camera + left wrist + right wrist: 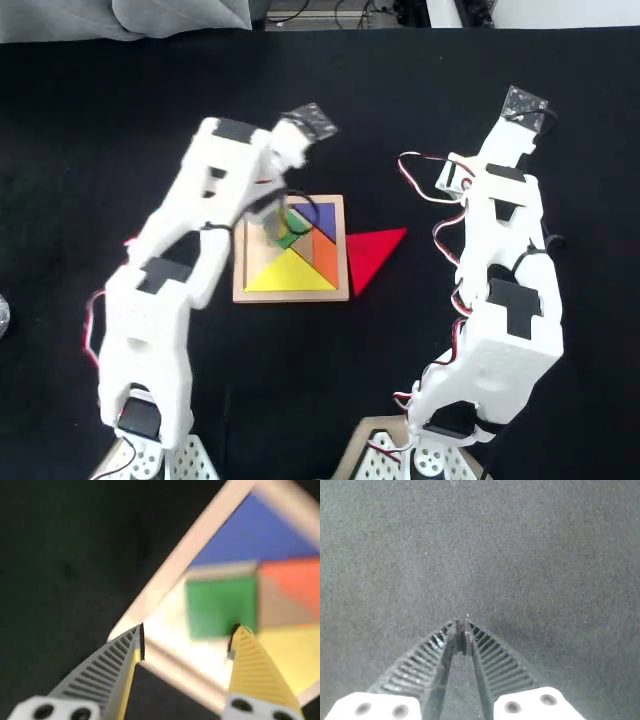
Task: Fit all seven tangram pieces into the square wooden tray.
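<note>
Over the left side of the square wooden tray (290,296), the left gripper (189,628) hangs with its jaws spread wide and nothing held between them. One fingertip sits at the tray's pale rim, the other at the edge of the green square (220,605); whether it touches the piece cannot be told. The green square lies inside the tray beside the blue piece (260,535), the orange piece (295,580) and the yellow triangle (288,272). The red triangle (372,250) lies outside on the black cloth (520,555), right against the tray's right rim. Well apart to the right, the right gripper (461,625) is closed on nothing above bare cloth.
</note>
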Tool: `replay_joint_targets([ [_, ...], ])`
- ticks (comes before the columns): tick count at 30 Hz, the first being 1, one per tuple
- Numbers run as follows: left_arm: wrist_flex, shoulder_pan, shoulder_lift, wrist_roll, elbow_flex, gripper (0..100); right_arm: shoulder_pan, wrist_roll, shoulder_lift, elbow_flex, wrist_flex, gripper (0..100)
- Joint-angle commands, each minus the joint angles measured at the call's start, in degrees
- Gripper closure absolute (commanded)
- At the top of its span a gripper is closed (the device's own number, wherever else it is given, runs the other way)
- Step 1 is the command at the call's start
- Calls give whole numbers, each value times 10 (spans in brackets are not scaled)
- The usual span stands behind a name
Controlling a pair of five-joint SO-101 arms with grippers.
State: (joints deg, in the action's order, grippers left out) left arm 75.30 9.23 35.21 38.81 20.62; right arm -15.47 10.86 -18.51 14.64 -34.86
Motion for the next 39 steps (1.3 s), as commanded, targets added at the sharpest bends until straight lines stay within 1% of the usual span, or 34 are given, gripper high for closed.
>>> replay_joint_targets([
  [1, 11, -31, -36, 18, 20, 716, 8, -6, 7, -30, 7, 985],
  [6, 5, -26, -33, 19, 19, 716, 9, -6, 6, -30, 7, 985],
  [10, -55, -13, -12, 19, -17, 716, 8, -6, 6, -30, 8, 985],
  [12, -70, -7, -6, 19, -21, 716, 8, -6, 6, -30, 8, 985],
  [14, -72, 0, -5, 18, -22, 716, 8, -6, 6, -30, 8, 985],
  [18, -75, 22, -5, -6, -21, 716, 9, -6, 6, -30, 9, 985],
  [22, -71, 27, -6, -6, -9, 716, 9, -6, 6, -30, 9, 985],
  [24, -55, 16, -6, -7, 16, 716, 8, -6, 6, -30, 9, 985],
  [30, 62, -20, -35, -5, 116, 716, 9, -6, 7, -30, 9, 985],
  [32, 90, -39, -58, -5, 147, 716, 8, -6, 7, -30, 8, 985],
  [36, 93, -108, -80, -4, 179, 716, 7, -6, 7, -30, 7, 985],
  [39, 65, -156, -64, -4, 149, 716, 7, -6, 7, -30, 7, 985],
])
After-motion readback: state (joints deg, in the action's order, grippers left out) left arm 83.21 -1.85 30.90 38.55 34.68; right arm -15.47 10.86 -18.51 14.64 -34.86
